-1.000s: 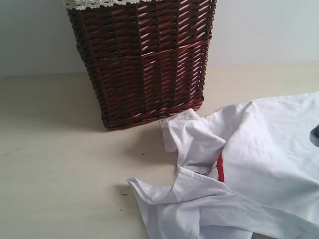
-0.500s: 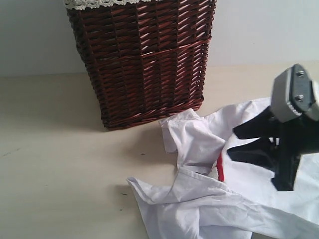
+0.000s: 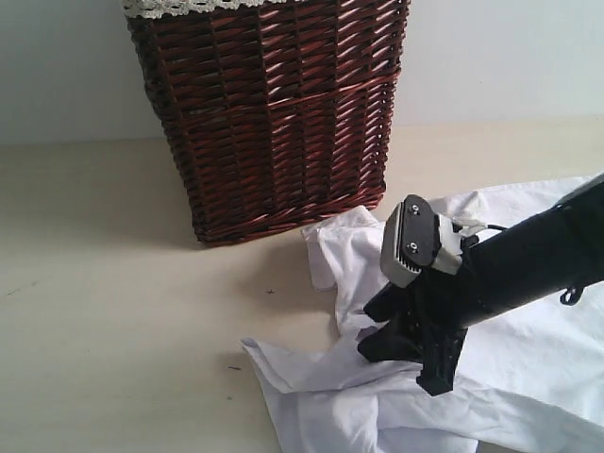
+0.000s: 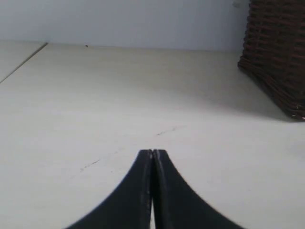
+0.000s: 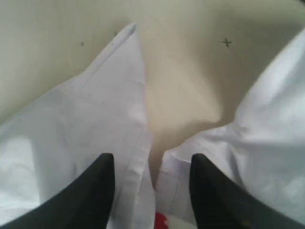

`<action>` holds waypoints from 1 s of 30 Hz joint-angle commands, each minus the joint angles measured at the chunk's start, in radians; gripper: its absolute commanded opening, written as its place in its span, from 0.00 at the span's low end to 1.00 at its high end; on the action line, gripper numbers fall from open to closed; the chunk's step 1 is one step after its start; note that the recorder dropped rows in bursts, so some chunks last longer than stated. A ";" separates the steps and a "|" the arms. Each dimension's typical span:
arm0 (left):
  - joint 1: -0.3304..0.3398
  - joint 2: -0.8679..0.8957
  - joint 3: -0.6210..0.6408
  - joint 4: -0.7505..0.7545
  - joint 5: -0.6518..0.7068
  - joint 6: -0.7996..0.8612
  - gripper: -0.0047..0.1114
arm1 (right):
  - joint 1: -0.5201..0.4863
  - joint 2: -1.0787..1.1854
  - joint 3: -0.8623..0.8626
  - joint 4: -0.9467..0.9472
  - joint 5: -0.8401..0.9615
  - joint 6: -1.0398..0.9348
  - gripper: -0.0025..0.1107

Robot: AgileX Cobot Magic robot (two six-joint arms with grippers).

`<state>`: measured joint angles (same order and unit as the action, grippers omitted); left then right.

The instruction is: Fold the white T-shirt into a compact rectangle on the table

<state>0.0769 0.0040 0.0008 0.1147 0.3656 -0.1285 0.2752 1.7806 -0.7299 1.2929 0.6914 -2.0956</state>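
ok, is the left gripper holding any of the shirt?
No: in the left wrist view the left gripper is shut on itself over bare table, with none of the white T-shirt between its jaws.

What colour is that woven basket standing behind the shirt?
Dark red-brown basket, with pale lace trim along its top; the exterior view shows it best.

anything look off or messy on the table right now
Yes: the T-shirt is crumpled rather than flat, its folds bunched and overlapping near the basket, with a wedge of bare table showing between two flaps just ahead of the open right pincer. Nothing looks spilled or damaged.
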 commanded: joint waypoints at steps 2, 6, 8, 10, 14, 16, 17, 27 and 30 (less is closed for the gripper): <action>0.004 -0.004 -0.001 0.002 -0.007 0.001 0.04 | 0.005 -0.002 -0.008 -0.067 0.119 -0.021 0.16; 0.004 -0.004 -0.001 0.002 -0.007 0.001 0.04 | 0.005 -0.050 -0.008 -0.126 0.264 -0.003 0.02; 0.004 -0.004 -0.001 0.002 -0.007 0.001 0.04 | 0.005 -0.078 -0.008 -0.131 0.295 0.008 0.02; 0.004 -0.004 -0.001 0.002 -0.007 0.001 0.04 | 0.005 -0.111 -0.008 -0.134 0.302 0.035 0.02; 0.004 -0.004 -0.001 0.002 -0.007 0.001 0.04 | 0.005 -0.171 -0.008 -0.167 0.310 0.047 0.02; 0.004 -0.004 -0.001 0.002 -0.007 0.001 0.04 | 0.005 -0.205 -0.008 -0.212 0.350 0.101 0.02; 0.004 -0.004 -0.001 0.002 -0.007 0.001 0.04 | 0.005 -0.220 -0.008 -0.237 0.384 0.133 0.02; 0.004 -0.004 -0.001 0.002 -0.007 0.001 0.04 | 0.008 -0.448 0.026 -0.553 0.530 0.483 0.02; 0.004 -0.004 -0.001 0.002 -0.007 0.001 0.04 | 0.008 -0.520 0.042 -0.571 0.530 0.538 0.02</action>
<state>0.0769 0.0040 0.0008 0.1147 0.3656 -0.1285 0.2821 1.3221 -0.7031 0.7467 1.2070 -1.6092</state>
